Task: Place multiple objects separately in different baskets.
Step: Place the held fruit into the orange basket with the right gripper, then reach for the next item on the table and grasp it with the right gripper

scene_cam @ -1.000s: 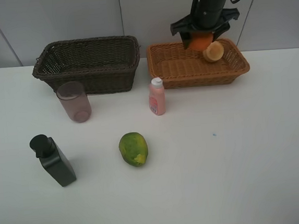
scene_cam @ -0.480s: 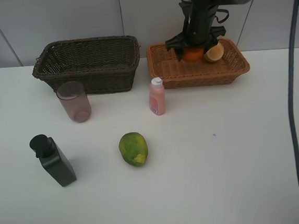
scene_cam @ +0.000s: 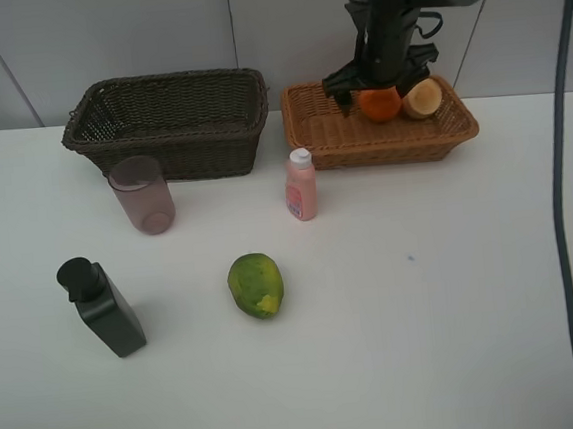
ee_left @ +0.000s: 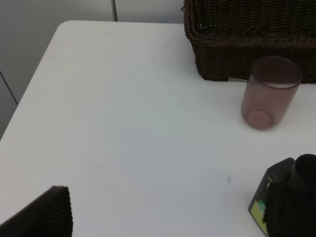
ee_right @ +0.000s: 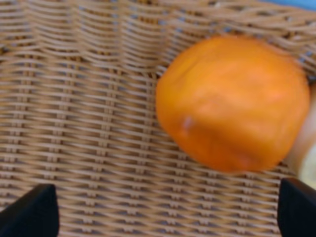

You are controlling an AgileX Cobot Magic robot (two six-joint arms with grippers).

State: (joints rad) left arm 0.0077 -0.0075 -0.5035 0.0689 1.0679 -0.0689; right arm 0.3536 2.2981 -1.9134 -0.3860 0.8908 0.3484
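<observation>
Your right gripper (scene_cam: 379, 82) hangs over the shallow orange-tan woven wicker basket (scene_cam: 381, 152) in the high view, jaws spread and holding nothing. You have two fruits in that basket. One is a round orange (scene_cam: 379, 105) directly under the gripper. The other is a pale yellow-tan peach-like fruit (scene_cam: 422, 98) just beside it, toward the right end. The second basket, a deeper dark brown woven wicker basket (scene_cam: 171, 150), stands just to the left of the first.

Four things stand on the white surface (scene_cam: 454, 290):
- One translucent pinkish cup (scene_cam: 142, 195) is upright just in front of the dark basket.
- One small pink white-capped bottle (scene_cam: 301, 185) is upright in front of the gap between the two baskets.
- One green-yellow papaya-like fruit (scene_cam: 256, 285) lies nearer the front.
- One black pump bottle (scene_cam: 102, 309) stands at the front left, well apart from both baskets.

That makes three fruits, two bottles and one cup.

In the left wrist view, your left gripper (ee_left: 168, 217) is wide open, with only bare surface between its fingers. The cup stands just before the dark basket's wall, and the pump bottle is close by one finger.

In the right wrist view, which is somewhat blurred, the orange rests on the tan weave. The gripper's two dark fingertips (ee_right: 29, 211) stand far apart, and neither touches it. A pale sliver of the peach-like fruit shows at the orange's side.
</observation>
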